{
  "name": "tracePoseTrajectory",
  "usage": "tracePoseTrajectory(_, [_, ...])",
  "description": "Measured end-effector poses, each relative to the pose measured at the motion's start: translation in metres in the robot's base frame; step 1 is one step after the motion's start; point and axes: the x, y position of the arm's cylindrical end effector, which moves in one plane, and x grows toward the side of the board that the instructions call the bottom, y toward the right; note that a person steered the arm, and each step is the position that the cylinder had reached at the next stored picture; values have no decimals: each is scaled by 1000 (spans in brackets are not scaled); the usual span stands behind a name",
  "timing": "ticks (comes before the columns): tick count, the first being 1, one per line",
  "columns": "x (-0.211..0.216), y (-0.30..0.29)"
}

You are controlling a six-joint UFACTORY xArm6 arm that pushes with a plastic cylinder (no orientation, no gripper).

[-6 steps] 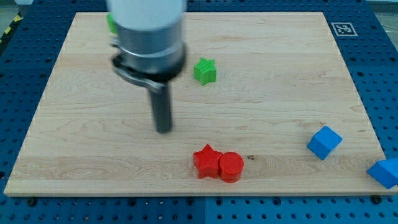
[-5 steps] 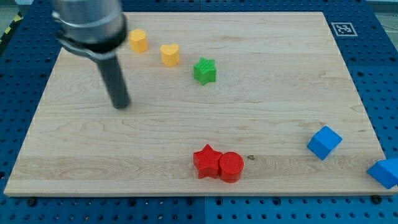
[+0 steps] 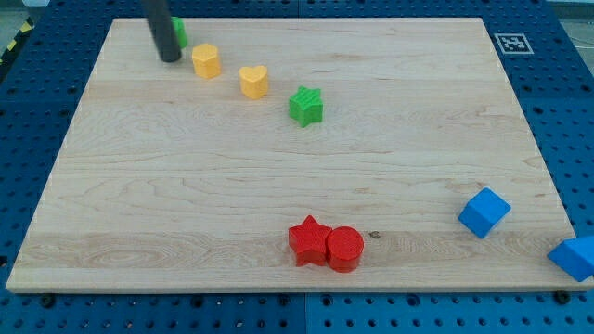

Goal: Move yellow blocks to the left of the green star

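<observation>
You see my tip (image 3: 169, 57) bare, touching nothing, just left of the yellow block (image 3: 206, 61) — a green block (image 3: 178, 33), perhaps, hides behind. The yellow heart (image 3: 253, 81) sits beside the green star (image 3: 305, 106), on its left.

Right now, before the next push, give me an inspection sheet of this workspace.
Surface: wooden board, flat, on a blue perforated bench.
Job's things: two yellow blocks lie to the view's left of the green star, in a slanting row, none touching.
Clutter: red star touching red cylinder; two blue blocks; another green block partly hidden behind the rod.
Jaws: none; my tip is at the view's top left, just left of the nearer yellow block.
Cables: nothing seen.
Surroundings: black-and-white marker tag on the bench.
</observation>
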Motion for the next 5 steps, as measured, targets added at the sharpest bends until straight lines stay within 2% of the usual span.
tracePoseTrajectory(2, [6,83])
tracePoseTrajectory(5, [93,91])
